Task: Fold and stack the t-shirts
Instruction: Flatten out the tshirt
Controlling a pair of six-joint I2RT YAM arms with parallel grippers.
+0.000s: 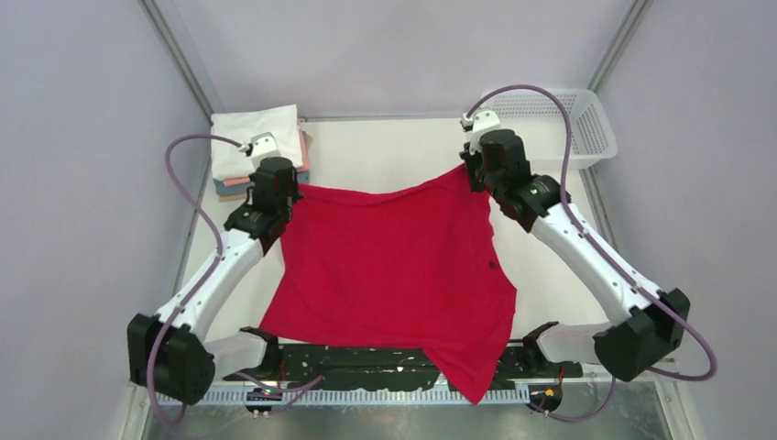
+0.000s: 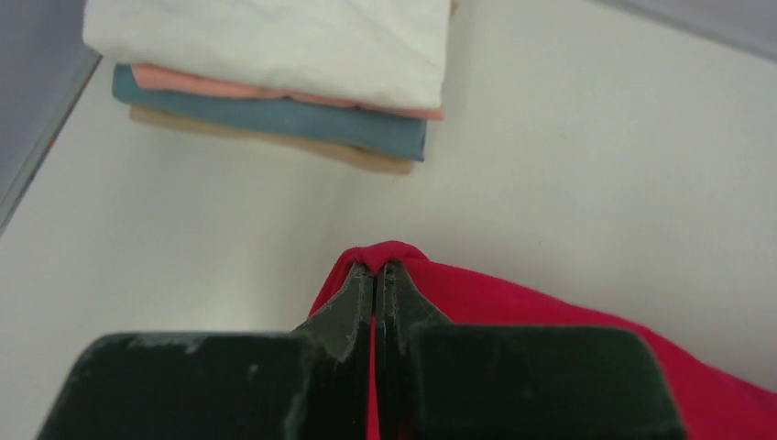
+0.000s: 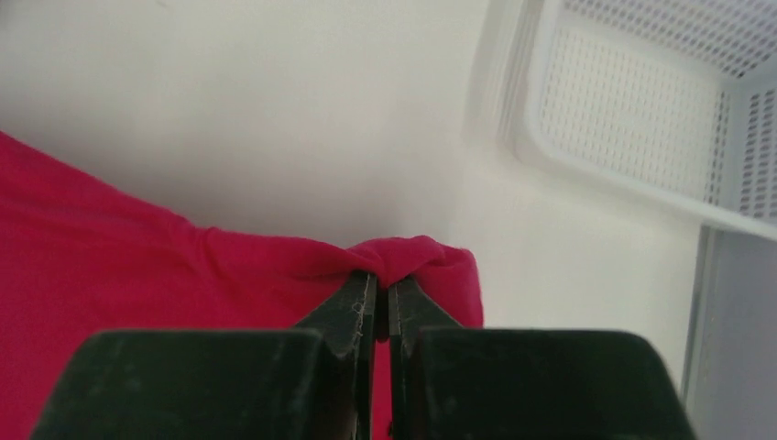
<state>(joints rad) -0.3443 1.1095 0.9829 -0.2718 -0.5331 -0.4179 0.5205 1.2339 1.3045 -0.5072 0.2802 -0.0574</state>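
A bright red t-shirt (image 1: 394, 266) is stretched out between my two arms, its lower part hanging over the near table edge. My left gripper (image 1: 291, 188) is shut on the shirt's far left corner (image 2: 389, 255), cloth pinched between the jaws. My right gripper (image 1: 470, 174) is shut on the far right corner (image 3: 408, 257) in the same way. A stack of folded t-shirts (image 1: 257, 147) lies at the back left, white on top (image 2: 284, 41), then salmon pink, teal blue (image 2: 275, 115) and tan.
A white plastic mesh basket (image 1: 577, 124) stands at the back right, also in the right wrist view (image 3: 641, 119). The white tabletop (image 1: 385, 156) runs between the stack and the basket. Grey walls close in on both sides.
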